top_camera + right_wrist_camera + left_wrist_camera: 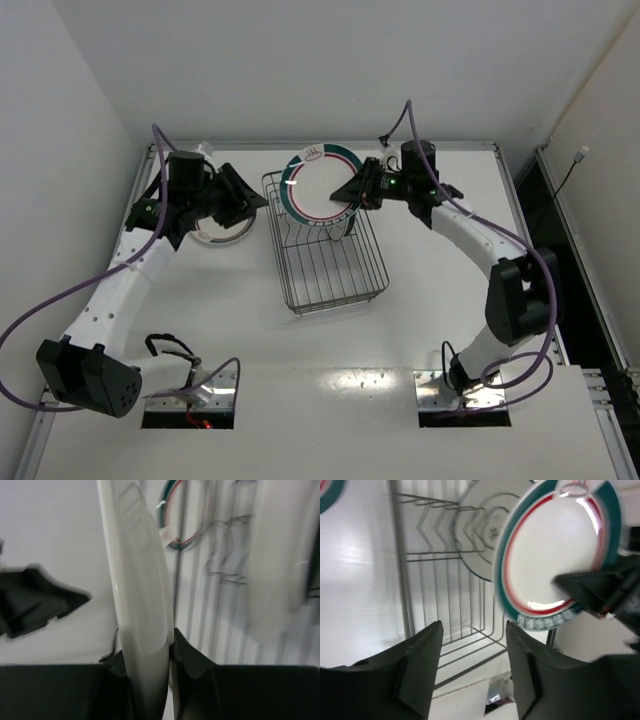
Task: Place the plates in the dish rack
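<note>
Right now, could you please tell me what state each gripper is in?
Left gripper: jaws open, holding nothing.
Right gripper: closed on the edge of the teal-and-red-rimmed plate.

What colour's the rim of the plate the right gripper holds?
The plate has a teal rim with a red ring; left wrist view.

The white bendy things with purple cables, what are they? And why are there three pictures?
They are two robot arms bolted to a table. The big picture looks down from above; the other two come from little cameras on each wrist. The right arm's fingers pinch a white plate with a teal-and-red rim, tilted over the wire dish rack. Another plate seems to stand in the rack already. The left arm's fingers are open and hold nothing, near one more plate lying on the table.
</note>
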Controlling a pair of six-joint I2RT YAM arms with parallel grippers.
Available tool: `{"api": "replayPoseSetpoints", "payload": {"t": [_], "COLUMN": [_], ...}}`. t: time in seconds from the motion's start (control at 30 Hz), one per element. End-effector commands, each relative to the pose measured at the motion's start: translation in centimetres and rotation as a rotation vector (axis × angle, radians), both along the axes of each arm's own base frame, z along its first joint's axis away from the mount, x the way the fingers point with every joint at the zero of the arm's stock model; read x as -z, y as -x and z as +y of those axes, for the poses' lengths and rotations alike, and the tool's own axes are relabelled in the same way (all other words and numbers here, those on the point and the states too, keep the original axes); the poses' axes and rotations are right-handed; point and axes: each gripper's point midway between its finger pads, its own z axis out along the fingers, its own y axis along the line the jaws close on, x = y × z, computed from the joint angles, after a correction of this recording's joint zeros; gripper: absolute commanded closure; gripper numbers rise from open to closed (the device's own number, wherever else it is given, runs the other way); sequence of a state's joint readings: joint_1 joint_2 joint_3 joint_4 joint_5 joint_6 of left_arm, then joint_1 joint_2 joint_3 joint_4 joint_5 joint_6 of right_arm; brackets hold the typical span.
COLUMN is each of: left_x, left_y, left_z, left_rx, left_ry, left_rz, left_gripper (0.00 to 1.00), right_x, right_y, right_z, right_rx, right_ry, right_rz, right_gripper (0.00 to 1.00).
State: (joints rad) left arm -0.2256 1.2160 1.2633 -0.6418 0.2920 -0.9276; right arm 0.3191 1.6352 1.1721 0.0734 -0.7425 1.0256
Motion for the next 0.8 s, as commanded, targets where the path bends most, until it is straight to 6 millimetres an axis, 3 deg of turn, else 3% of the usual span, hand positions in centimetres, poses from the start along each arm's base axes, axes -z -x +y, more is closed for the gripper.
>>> {"api": "replayPoseSetpoints", "payload": {"t": [0.0,0.03,0.07,0.1,0.37,0.43,0.5,0.6,0.77], "left_x": [1.1,2.0,2.3,3.7,6.0,6.2,6.2,6.2,6.0], "left_y": [0.4,0.6,0.6,1.1,2.7,2.8,2.8,3.0,3.0], "left_z": [4.3,5.2,5.8,6.5,9.4,10.1,10.2,10.4,10.5], "left_rx": [-0.119,-0.134,-0.153,-0.168,-0.194,-0.207,-0.200,-0.203,-0.206], "left_ry": [-0.168,-0.204,-0.234,-0.256,-0.334,-0.340,-0.347,-0.328,-0.321], "left_rz": [0.037,0.057,0.065,0.118,0.229,0.242,0.240,0.253,0.262], "left_gripper": [0.47,0.42,0.34,0.32,0.17,0.17,0.17,0.17,0.17], "right_x": [-3.6,-2.3,-1.8,-3.5,-2.8,-1.4,-1.6,1.5,4.2], "right_y": [-3.5,-5.3,-4.9,-5.9,-9.0,-8.9,-8.5,-8.3,-7.8], "right_z": [-4.4,-6.5,-7.4,-7.9,-6.3,-6.3,-5.7,-5.4,-3.5], "right_rx": [0.184,0.305,0.323,0.374,0.353,0.339,0.331,0.287,0.242], "right_ry": [0.424,0.591,0.697,0.803,1.085,1.192,1.210,1.259,1.281], "right_rz": [-0.214,-0.208,-0.194,-0.287,-0.424,-0.426,-0.446,-0.409,-0.392], "right_gripper": [1.00,1.00,1.00,1.00,1.00,1.00,1.00,1.00,1.00]}}
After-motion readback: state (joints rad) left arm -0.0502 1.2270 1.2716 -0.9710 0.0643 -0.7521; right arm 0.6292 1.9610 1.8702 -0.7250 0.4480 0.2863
